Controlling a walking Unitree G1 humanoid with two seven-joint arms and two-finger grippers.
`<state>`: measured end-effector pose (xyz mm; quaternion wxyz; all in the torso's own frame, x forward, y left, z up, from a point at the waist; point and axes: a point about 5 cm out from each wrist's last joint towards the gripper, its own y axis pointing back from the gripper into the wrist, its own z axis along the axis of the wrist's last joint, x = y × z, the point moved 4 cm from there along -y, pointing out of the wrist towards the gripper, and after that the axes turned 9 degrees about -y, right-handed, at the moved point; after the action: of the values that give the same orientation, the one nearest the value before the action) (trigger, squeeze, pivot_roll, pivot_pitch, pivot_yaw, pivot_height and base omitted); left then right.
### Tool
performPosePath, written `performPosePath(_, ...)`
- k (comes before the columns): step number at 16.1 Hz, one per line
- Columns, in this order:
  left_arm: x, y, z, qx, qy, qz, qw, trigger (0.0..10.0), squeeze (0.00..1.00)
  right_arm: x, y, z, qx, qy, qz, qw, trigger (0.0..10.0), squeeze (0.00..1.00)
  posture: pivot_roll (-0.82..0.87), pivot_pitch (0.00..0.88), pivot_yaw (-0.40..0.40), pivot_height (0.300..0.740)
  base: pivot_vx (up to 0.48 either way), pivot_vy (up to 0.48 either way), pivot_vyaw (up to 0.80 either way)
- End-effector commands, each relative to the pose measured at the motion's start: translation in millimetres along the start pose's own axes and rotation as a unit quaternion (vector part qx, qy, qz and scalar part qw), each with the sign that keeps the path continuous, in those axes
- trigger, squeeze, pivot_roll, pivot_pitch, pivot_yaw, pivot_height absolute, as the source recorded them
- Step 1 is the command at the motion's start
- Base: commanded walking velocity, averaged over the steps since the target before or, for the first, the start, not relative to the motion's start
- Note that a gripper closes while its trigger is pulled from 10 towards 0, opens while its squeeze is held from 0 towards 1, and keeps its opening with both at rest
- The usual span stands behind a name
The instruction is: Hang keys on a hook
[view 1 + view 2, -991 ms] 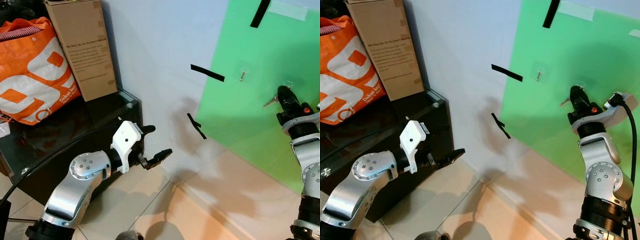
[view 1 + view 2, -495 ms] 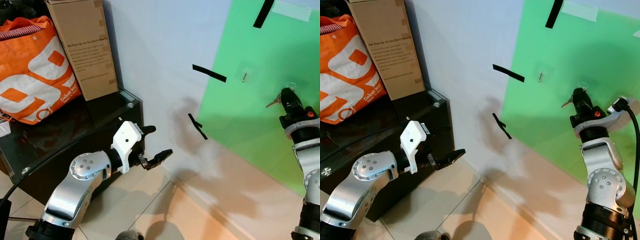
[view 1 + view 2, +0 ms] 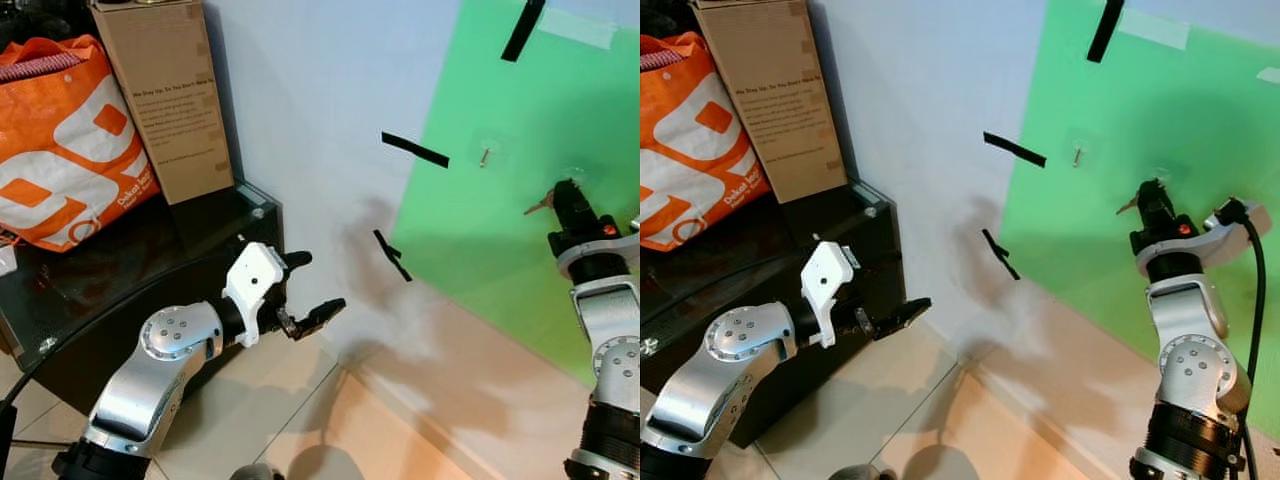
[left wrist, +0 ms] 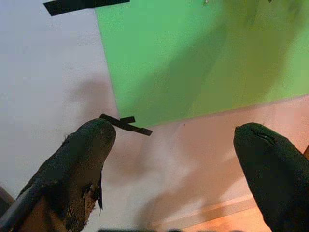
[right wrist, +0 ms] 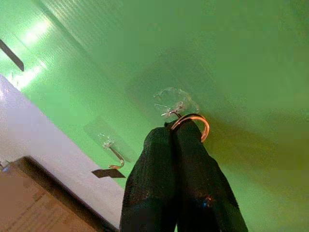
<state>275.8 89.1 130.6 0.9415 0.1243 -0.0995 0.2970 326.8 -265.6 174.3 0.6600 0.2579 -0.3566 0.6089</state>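
green board: right gripper keeps keys beside hook.

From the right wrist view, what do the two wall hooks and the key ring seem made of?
The clear adhesive wall hooks look like transparent plastic pads with thin metal wire. The shiny round key ring, held in the right pincer, looks like polished metal.

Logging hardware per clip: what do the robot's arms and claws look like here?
Both arms are silver metal with round bolted joints and black collars. The left claw has a white housing behind two long black fingers. The right claw has black fingers, a small red mark on its black wrist, and a black cable looping alongside.
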Motion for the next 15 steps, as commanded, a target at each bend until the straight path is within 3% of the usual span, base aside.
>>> performPosePath(1,2.0,-0.9,3.2,0.002,-0.013,-0.001,1.0,10.0,0.0,-32.9,8.6,-13.8,0.031,0.013,-0.076,0.997,10.0,0.0,0.0,0.0,0.015,0.74,0.0,0.0,0.0)
performPosePath(2,2.4,-1.0,2.6,0.004,-0.014,-0.001,1.0,10.0,0.0,-33.7,7.4,-12.3,0.033,0.055,-0.083,0.994,10.0,0.0,0.0,0.0,0.016,0.74,0.0,0.0,0.0)
performPosePath(5,2.0,-2.0,2.5,0.004,-0.016,-0.002,1.0,10.0,0.0,-27.9,2.8,-0.8,0.004,0.037,-0.079,0.996,10.0,0.0,-0.01,0.0,0.017,0.74,0.0,0.0,0.0)
performPosePath(7,2.0,-2.3,2.4,0.005,-0.017,-0.002,1.0,10.0,0.0,-8.5,0.7,6.9,-0.008,0.128,-0.025,0.991,10.0,0.0,0.0,0.0,0.015,0.74,0.0,0.0,0.0)
performPosePath(8,2.1,-2.3,2.3,0.005,-0.017,-0.002,1.0,10.0,0.0,-1.1,0.5,7.4,-0.009,0.174,-0.003,0.985,10.0,0.0,0.0,0.0,0.015,0.74,0.0,0.0,0.0)
performPosePath(9,2.1,-2.3,2.0,0.006,-0.018,-0.001,1.0,10.0,0.0,13.8,0.6,0.6,0.006,0.276,0.047,0.96,10.0,0.0,-0.01,0.0,0.016,0.74,0.0,0.0,0.0)
performPosePath(10,1.9,-2.4,1.8,0.007,-0.019,-0.002,1.0,10.0,0.0,22.3,1.7,-8.6,0.024,0.322,0.08,0.943,10.0,0.0,-0.01,0.0,0.015,0.74,0.0,0.0,0.0)
performPosePath(12,1.6,-2.4,1.6,0.007,-0.02,-0.002,1.0,10.0,0.0,28.2,1.5,-10.7,0.017,0.326,0.09,0.941,10.0,0.0,0.0,0.0,0.011,0.74,0.0,0.0,0.0)
performPosePath(15,0.9,-2.0,1.0,0.008,-0.021,-0.001,1.0,10.0,0.0,27.2,0.4,-10.8,0.004,0.38,0.096,0.92,10.0,0.0,0.0,0.0,0.007,0.74,0.0,0.0,0.0)
